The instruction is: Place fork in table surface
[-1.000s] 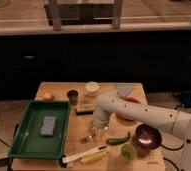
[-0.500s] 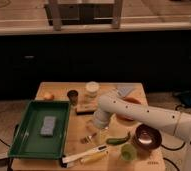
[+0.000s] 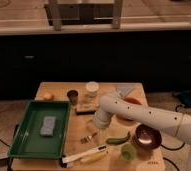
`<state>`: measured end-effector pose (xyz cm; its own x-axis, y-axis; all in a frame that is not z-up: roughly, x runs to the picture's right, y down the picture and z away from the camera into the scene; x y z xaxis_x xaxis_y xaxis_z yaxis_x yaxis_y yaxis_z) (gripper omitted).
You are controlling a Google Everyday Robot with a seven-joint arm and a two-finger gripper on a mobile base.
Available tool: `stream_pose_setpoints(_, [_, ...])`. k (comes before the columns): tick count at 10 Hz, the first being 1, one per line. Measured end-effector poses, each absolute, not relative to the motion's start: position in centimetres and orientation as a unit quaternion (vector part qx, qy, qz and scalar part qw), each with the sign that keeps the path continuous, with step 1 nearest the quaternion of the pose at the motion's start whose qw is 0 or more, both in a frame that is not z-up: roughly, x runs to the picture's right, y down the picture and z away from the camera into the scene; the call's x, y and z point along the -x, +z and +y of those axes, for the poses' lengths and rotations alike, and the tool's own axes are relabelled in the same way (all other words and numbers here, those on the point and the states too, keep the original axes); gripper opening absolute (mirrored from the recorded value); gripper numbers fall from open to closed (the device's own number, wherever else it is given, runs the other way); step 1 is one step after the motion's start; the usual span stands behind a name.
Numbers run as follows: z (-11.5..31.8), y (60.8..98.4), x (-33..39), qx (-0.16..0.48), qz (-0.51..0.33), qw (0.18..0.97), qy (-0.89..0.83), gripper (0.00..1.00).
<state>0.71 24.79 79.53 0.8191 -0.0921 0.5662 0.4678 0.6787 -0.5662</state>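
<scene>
Gripper (image 3: 98, 125): at the end of the white arm (image 3: 139, 114), low over the middle of the table; whether it is spread or pressed together, I cannot tell.
Table surface (image 3: 77, 124): light tan wood, carrying everything below.
Green tray (image 3: 20, 131): on the table's left half; a grey-blue block (image 3: 48, 126) lies flat inside it.
Copper bowl (image 3: 147, 138): near the right edge, inside shiny, contents unclear.
White-and-black utensil (image 3: 81, 156): at the front edge, with a yellow oblong item (image 3: 96, 158) just beside it.
White cup (image 3: 91, 89): at the back, near a dark cup (image 3: 72, 95).
Green pepper (image 3: 118, 139): between fork and copper bowl.
Green cup (image 3: 128, 151): in front of the pepper.
Fork (image 3: 89, 137): on the table, just below the gripper, right of the tray.
</scene>
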Motion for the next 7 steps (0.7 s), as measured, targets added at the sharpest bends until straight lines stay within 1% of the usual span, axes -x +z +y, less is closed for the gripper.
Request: stream_pose_setpoints(7, [24.87, 79.57, -0.58, 0.369, -0.256, 0.879, -0.16, 0.8])
